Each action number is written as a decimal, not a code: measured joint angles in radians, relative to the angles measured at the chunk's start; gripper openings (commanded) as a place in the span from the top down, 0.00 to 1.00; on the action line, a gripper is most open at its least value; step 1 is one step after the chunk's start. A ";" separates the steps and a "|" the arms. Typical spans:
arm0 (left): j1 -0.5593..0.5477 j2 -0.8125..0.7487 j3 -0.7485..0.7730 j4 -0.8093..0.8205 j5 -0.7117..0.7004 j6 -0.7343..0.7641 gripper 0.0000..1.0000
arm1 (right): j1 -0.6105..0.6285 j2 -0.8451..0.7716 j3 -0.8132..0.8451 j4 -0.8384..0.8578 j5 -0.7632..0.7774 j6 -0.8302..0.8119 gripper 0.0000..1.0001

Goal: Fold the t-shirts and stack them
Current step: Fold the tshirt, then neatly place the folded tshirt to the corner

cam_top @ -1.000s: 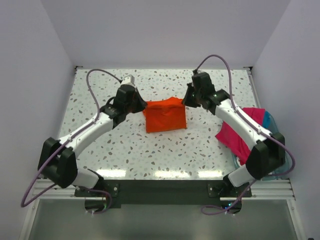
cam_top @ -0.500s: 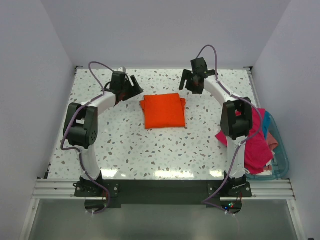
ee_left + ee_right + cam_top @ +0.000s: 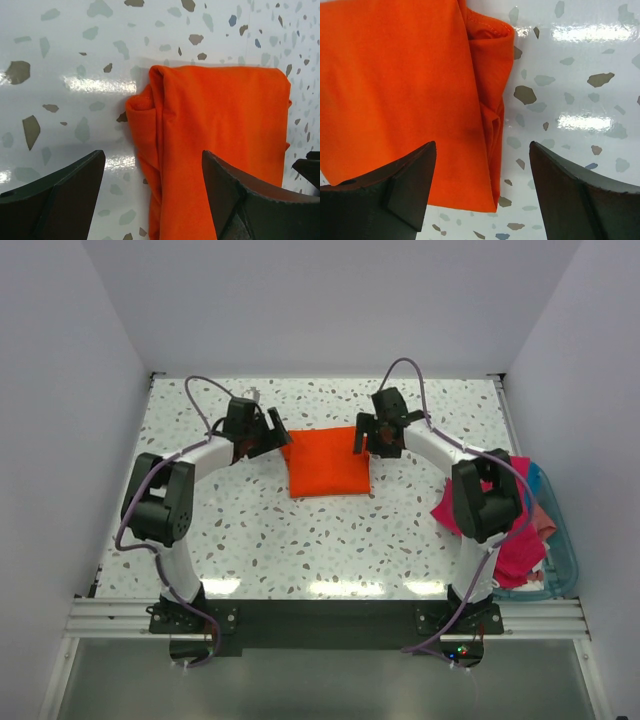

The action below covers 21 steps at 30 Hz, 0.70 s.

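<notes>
A bright orange t-shirt (image 3: pixel 328 462) lies folded into a flat rectangle in the middle of the table. My left gripper (image 3: pixel 274 436) hovers at its left edge, open, with the bunched left fold (image 3: pixel 150 130) between its wide jaws. Over the shirt's right edge my right gripper (image 3: pixel 367 439) is also open, straddling the folded edge (image 3: pixel 492 115). Neither holds the cloth. A magenta-pink t-shirt (image 3: pixel 515 545) hangs crumpled over the rim of a bin at the right, with a paler pink one (image 3: pixel 544 519) beside it.
The teal plastic bin (image 3: pixel 565 565) sits at the table's right edge, behind the right arm's elbow (image 3: pixel 485 502). White walls close the table at the back and both sides. The speckled tabletop (image 3: pixel 330 540) lies bare in front of the orange shirt.
Both grippers have opened and let go of the orange shirt, which now lies flat. The arms drew back toward the rear, then came in again to the shirt's two side edges.
</notes>
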 measured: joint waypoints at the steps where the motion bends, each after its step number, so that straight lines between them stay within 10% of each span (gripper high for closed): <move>1: -0.010 0.005 0.000 0.000 0.001 0.005 0.17 | 0.002 0.005 -0.007 0.002 0.000 -0.001 0.22; 15: -0.129 0.161 0.152 -0.097 -0.089 0.089 0.24 | 0.002 0.016 -0.060 0.068 -0.001 -0.007 0.22; 21: -0.138 0.215 0.218 -0.118 -0.110 0.106 0.61 | 0.002 0.016 -0.061 0.079 -0.003 -0.007 0.22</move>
